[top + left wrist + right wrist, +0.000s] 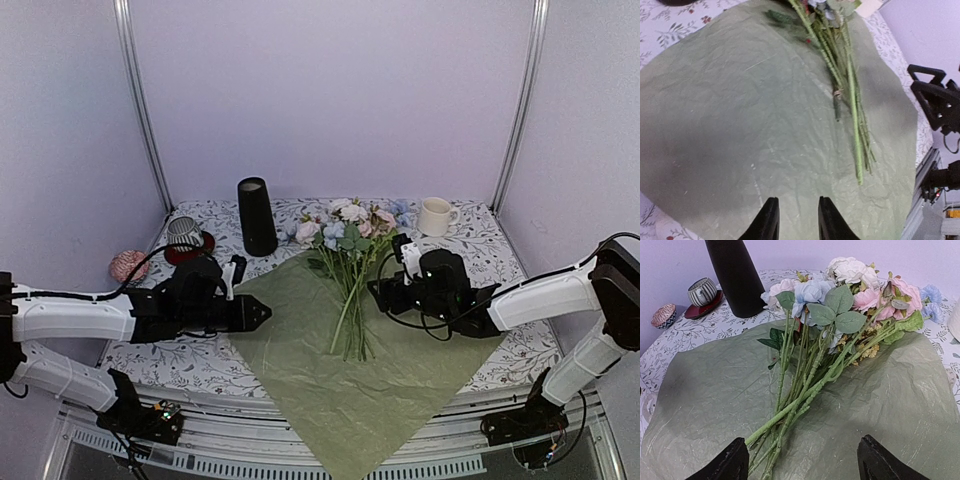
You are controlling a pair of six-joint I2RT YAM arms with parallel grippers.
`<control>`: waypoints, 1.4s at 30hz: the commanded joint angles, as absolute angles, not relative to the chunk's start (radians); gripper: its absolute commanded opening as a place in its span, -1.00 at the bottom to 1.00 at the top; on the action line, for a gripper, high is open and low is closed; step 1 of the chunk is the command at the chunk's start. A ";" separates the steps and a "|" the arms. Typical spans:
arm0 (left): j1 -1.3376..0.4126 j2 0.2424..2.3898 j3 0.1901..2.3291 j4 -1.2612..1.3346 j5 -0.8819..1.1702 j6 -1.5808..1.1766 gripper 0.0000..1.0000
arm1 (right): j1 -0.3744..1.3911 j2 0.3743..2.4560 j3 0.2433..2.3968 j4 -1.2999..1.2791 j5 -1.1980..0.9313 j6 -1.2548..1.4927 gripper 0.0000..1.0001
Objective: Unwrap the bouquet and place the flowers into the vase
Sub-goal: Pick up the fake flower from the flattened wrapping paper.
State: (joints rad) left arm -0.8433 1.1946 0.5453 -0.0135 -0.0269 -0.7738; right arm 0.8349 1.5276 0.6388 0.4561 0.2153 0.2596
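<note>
Where the paper wrap (300, 350) lies spread flat on the desk, olive side up, the flowers (352, 270) rest on it, blooms far, stem ends near. Vase (256, 217) upright at far left, apart from them. Only the left wrist view shows a band (838, 93) round the stems. Left gripper (796, 220) narrow, empty. Right gripper (800, 460) wide, empty.

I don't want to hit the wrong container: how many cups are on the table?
2. A striped cup on a red saucer left of the black vase; a white mug at the back right. The pink patterned thing at far left might be a bowl.
</note>
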 commanded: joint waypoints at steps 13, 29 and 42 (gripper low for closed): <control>-0.978 1.460 0.706 0.360 -0.056 -0.730 -0.41 | 0.752 1.625 0.699 0.379 0.020 0.385 -0.04; -0.984 1.510 0.735 0.357 -0.038 -0.742 -0.41 | 0.672 1.795 0.788 0.354 -0.325 0.400 -0.08; -0.984 1.513 0.753 0.322 -0.049 -0.742 -0.41 | 0.672 1.882 0.833 0.344 -0.463 0.412 -0.34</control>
State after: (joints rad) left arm -0.9752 1.5043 0.7246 0.3305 -0.0372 -0.7490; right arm 0.6731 1.8580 0.8066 0.3523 -0.4076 0.4076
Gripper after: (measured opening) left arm 0.295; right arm 0.344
